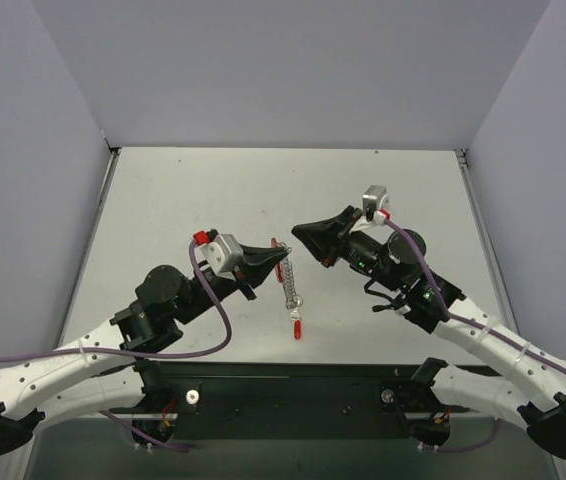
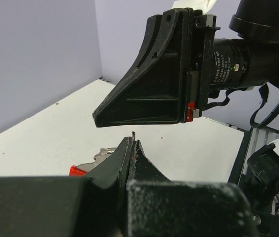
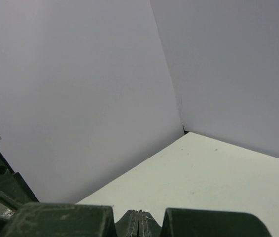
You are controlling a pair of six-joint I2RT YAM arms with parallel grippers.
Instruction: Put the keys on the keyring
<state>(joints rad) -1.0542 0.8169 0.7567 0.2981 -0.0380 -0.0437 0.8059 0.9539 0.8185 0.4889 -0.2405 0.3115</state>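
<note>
In the top view the keys (image 1: 290, 285) form a lacy silver row running from my left gripper toward the near edge. The red keyring shows only as red ends, one beside the row's upper part and one below it (image 1: 296, 325). My left gripper (image 1: 283, 258) is shut on the upper part of the row. In the left wrist view a thin metal edge (image 2: 133, 133) sticks out between the closed fingertips, with a silver key (image 2: 102, 153) and a red end (image 2: 78, 171) to their left. My right gripper (image 1: 296, 232) is shut and empty, just right of the keys and apart from them.
The white table (image 1: 213, 190) is enclosed by grey walls at the back and on both sides. The right gripper's black body (image 2: 154, 84) hangs close in front of my left fingertips. A black base rail (image 1: 293, 385) runs along the near edge.
</note>
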